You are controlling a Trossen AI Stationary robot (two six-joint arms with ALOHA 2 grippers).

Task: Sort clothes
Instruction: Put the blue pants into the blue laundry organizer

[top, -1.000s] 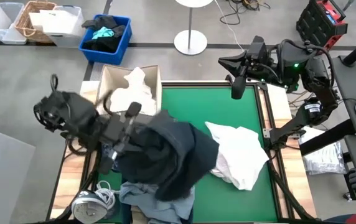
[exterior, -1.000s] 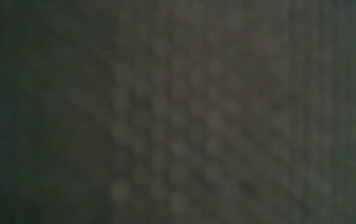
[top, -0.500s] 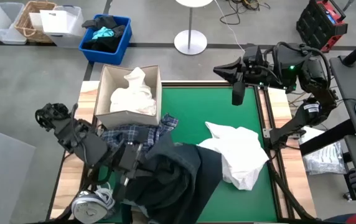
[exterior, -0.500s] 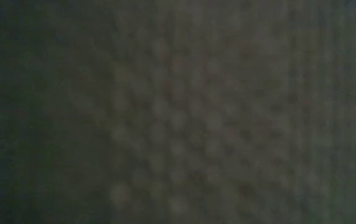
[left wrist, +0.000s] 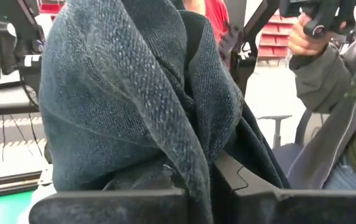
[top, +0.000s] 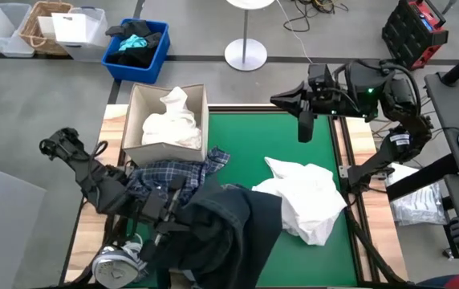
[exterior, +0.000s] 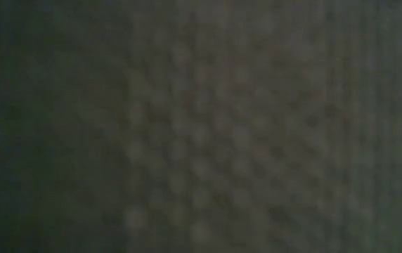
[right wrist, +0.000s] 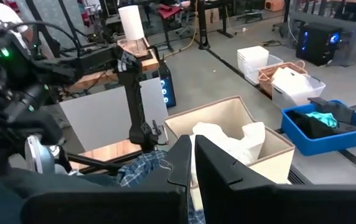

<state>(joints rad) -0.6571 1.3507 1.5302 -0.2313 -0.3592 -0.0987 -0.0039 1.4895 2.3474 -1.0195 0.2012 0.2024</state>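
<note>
Green desk (top: 286,152) far half lying bare, left gripper (top: 168,210) jaws clamping dark navy piece (top: 221,233) at near-left edge, right gripper (top: 304,127) jaws together hanging over far edge, cardboard box (top: 137,120) holding white shirts (top: 172,122).

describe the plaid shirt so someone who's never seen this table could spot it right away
Start at the green table and find the open cardboard box at its far left corner. The plaid shirt lies crumpled just in front of that box, beside the dark garment held in the left end effector. It is the only checked piece, blue and white, unlike the plain white shirt to its right.
</note>
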